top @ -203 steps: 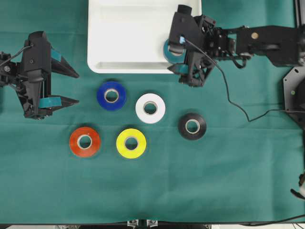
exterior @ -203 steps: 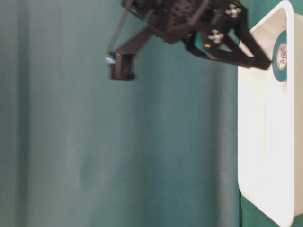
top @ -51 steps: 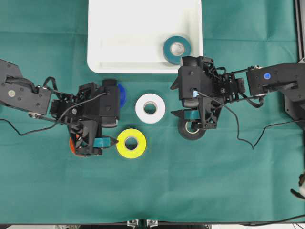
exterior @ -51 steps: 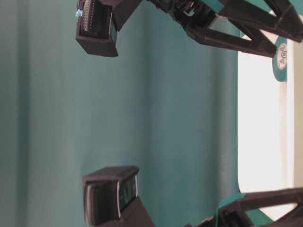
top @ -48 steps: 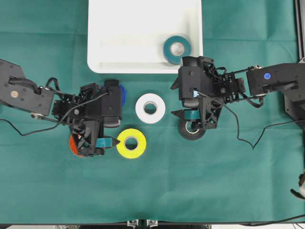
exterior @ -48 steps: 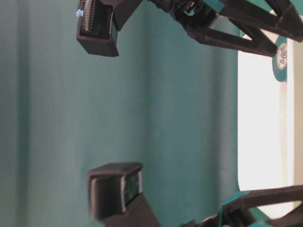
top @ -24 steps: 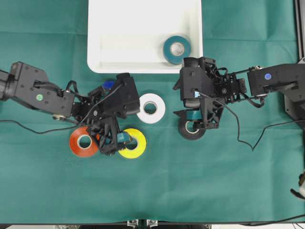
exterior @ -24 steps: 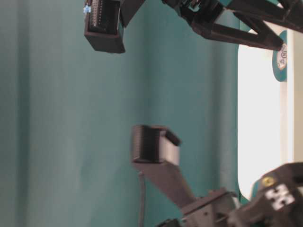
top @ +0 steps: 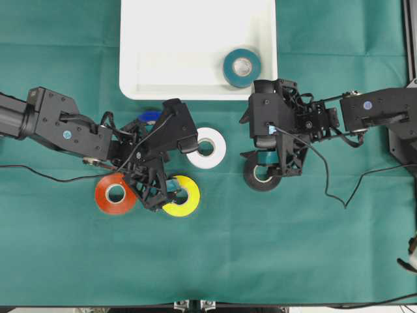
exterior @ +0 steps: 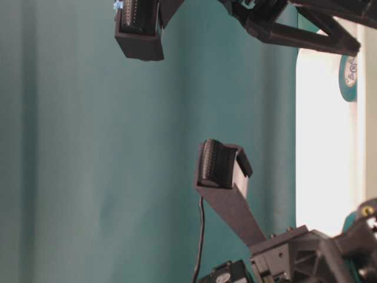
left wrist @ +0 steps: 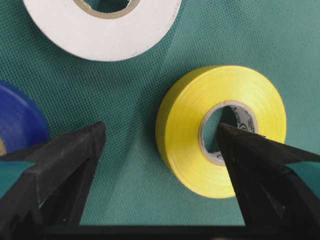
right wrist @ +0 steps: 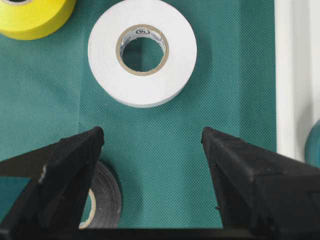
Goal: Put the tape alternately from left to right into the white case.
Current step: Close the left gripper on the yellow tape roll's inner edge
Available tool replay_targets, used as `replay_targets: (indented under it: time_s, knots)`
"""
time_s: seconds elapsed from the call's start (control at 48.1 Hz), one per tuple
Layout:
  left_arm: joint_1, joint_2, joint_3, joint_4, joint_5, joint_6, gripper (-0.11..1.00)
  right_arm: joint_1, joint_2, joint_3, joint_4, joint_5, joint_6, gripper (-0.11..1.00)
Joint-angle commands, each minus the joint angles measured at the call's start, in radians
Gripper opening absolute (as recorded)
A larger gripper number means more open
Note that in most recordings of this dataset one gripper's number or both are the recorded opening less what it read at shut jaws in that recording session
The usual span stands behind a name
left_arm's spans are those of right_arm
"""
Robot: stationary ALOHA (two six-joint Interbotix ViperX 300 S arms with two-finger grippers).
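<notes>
- At the left of the overhead view, the left gripper (top: 158,189) is being held with its jaws apart over the yellow tape roll (top: 180,195); in the left wrist view one fingertip is lying over the roll's core hole while the other is standing off to the left, on bare cloth.
- A poor grip is being risked here: only one wall of the yellow tape roll would likely be pinched, so the roll could tilt or slip.
- The orange tape roll (top: 115,193) and the blue tape roll (top: 148,117) are lying near that gripper and could be nudged.
- At centre, the white tape roll (top: 207,148) is lying untouched.
- At upper centre, the white case (top: 176,52) is holding one teal tape roll (top: 242,67) in its lower right corner.
- At right, the right gripper (top: 268,163) is being held wide apart above the black tape roll (top: 262,176), clamped on nothing.
- Six rolls are being counted, one per colour, five outside the case; one case; two grippers.
</notes>
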Motion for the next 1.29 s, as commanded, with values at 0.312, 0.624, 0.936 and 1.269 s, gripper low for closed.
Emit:
replay_targets:
  time_s: [0.312,0.624,0.936,1.269]
  knots:
    - [0.006,0.015,-0.034,0.002,0.009,-0.005,0.62,0.002,-0.009,-0.009,-0.002,-0.008,0.000,0.82]
    - [0.005,0.055,-0.041,0.002,0.009,-0.002,0.61,0.002,-0.009,-0.003,-0.002,-0.018,0.002,0.82]
    - [0.000,0.055,-0.069,0.003,0.081,0.002,0.38,0.002,-0.009,-0.003,-0.002,-0.025,0.000,0.82]
    - [-0.009,0.078,-0.109,0.003,0.172,0.002,-0.03,0.002,-0.011,0.000,-0.002,-0.025,0.000,0.82]
